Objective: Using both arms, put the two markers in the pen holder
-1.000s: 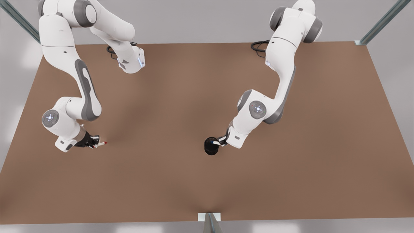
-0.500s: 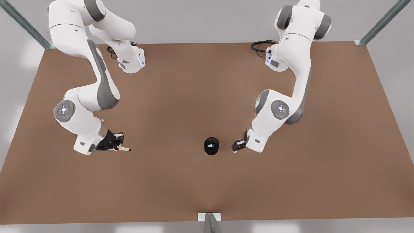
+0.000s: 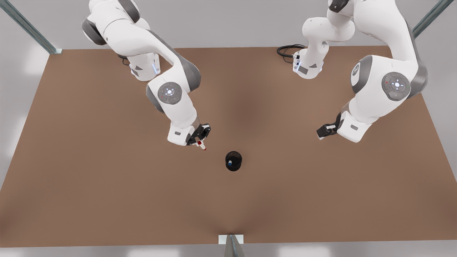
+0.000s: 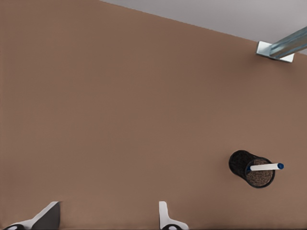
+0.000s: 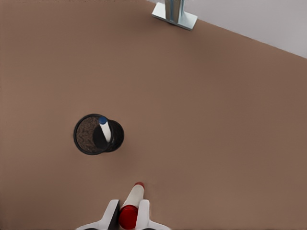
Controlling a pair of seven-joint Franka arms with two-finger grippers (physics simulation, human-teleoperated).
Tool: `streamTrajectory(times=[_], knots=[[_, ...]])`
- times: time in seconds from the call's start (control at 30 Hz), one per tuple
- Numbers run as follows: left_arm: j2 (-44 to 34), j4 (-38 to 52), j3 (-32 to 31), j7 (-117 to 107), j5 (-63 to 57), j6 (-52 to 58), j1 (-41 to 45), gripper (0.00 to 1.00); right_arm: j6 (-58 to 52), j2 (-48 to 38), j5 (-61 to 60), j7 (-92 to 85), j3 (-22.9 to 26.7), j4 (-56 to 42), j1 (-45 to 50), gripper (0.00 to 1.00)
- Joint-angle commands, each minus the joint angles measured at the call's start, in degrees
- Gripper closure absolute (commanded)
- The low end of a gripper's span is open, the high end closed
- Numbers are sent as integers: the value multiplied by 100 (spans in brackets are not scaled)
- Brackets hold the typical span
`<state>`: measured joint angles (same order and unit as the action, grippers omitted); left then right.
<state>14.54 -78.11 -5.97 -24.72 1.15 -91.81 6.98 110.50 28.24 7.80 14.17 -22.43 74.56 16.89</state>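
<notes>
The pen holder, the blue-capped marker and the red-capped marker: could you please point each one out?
pen holder [image 3: 234, 166]: front view, on its outer black wall.
blue-capped marker [image 5: 104, 130]: right wrist view, on its white shaft.
red-capped marker [image 5: 134, 196]: right wrist view, on its white shaft.

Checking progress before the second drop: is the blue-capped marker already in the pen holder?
In. The blue-capped marker stands inside the pen holder, leaning on its rim, cap end poking out.

Your right gripper, left of centre in the front view, clamps the red-capped marker. Your left gripper, at right, hangs with fingers apart.
</notes>
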Motion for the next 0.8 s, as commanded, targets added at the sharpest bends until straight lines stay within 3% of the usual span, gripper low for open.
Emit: streamTrajectory(times=[0.0, 0.27, 0.33, 0.77], knots=[[66, 6, -9, 2059, -159, 295, -13, 0, 85, 181, 203, 2670, 2, -222, 86, 79], [93, -11, 17, 2059, 140, 278, -22, 0, 402, 1474, 353, 3004, 265, -1928, 974, 79], [93, -20, 17, 2059, 140, 278, -22, 0, 516, 1553, 353, 3136, 538, -1972, 1290, 79], [189, -46, 17, 2059, 158, 137, -215, 0, 859, 1799, 353, 3162, 643, -1963, 1299, 79]])
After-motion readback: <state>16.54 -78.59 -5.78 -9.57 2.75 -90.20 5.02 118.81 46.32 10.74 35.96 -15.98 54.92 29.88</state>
